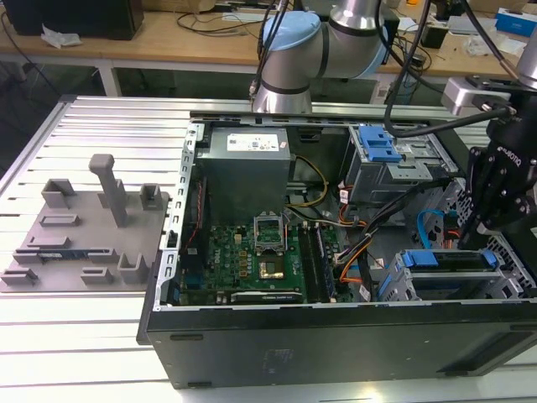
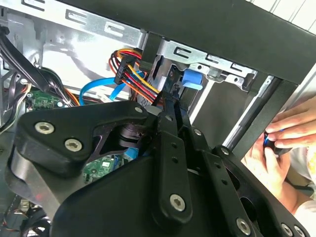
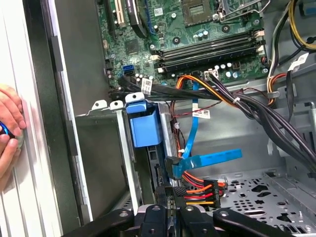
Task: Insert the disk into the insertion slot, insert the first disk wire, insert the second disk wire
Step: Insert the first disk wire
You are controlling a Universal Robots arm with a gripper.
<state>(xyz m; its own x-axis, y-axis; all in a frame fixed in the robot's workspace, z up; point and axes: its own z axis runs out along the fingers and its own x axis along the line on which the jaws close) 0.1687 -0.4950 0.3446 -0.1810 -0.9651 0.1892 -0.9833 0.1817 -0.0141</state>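
The exterior view stands well back and high, looking down over the whole open computer case [image 1: 336, 336]. Both wrist views sit close inside its end at the exterior view's right, peering past the gripper [image 2: 170, 111] [image 3: 173, 210]: the first toward the motherboard [image 3: 197, 29], the second toward a side wall [image 2: 89, 44]. They share a blue latch [image 2: 191, 79] [image 3: 144, 123], red-and-yellow wires [image 2: 136, 74] [image 3: 200, 190] and a person's hand [image 2: 291, 128] [image 3: 7, 128] outside it

No print inside the case can be read: the white sticker on the grey metal power-supply box [image 1: 252, 144] and the small white paper tag [image 3: 200, 114] among the cables carry lettering too small to make out.
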